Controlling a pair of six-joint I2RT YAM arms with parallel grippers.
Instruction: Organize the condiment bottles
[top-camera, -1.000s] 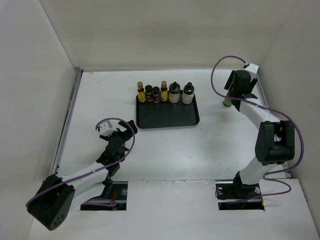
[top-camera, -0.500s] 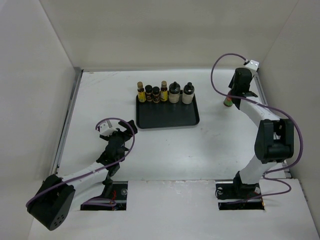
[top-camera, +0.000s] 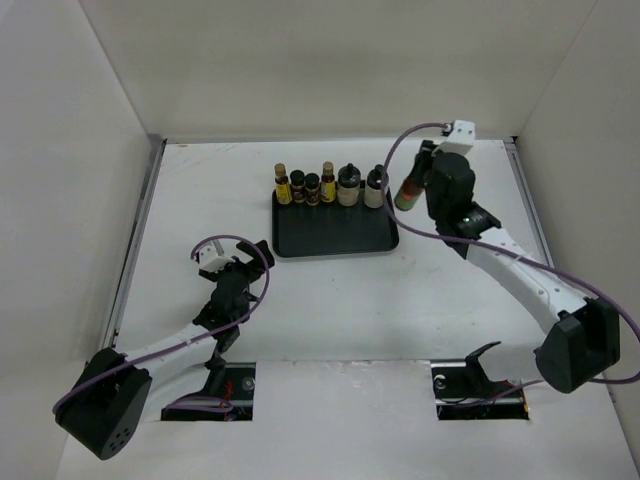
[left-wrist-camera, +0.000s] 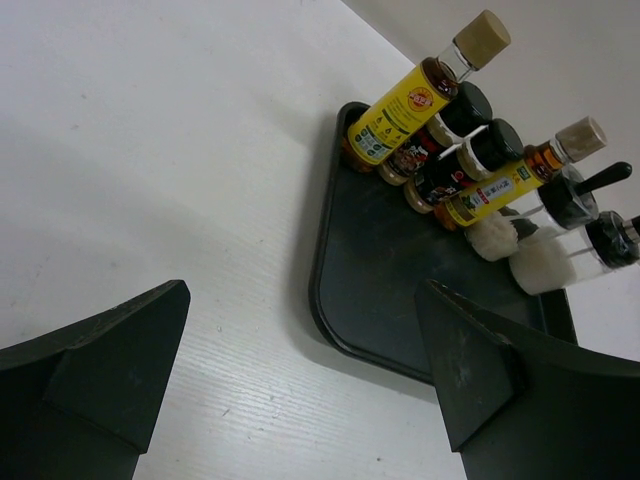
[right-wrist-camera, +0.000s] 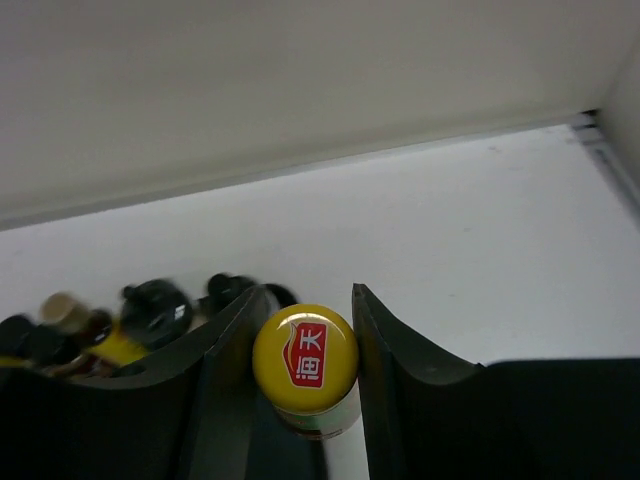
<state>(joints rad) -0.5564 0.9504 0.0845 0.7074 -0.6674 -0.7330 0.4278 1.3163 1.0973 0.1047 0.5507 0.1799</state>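
Red bottle (top-camera: 407, 194) pinched in right end effector (right-wrist-camera: 306, 300) near tray (top-camera: 335, 240); left end effector (left-wrist-camera: 302, 290) spread.

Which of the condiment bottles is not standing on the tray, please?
The red bottle with the yellow cap: the right gripper holds it beside the black tray.

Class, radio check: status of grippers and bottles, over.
Right gripper shut on red bottle beside tray. Left gripper open, empty. Six bottles in row on tray. Nothing blocking.

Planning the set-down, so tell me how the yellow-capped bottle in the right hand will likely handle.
The yellow-capped bottle looks tall and slim, so probably tippy when released. The right hand grips near its glossy cap, so it may swing.
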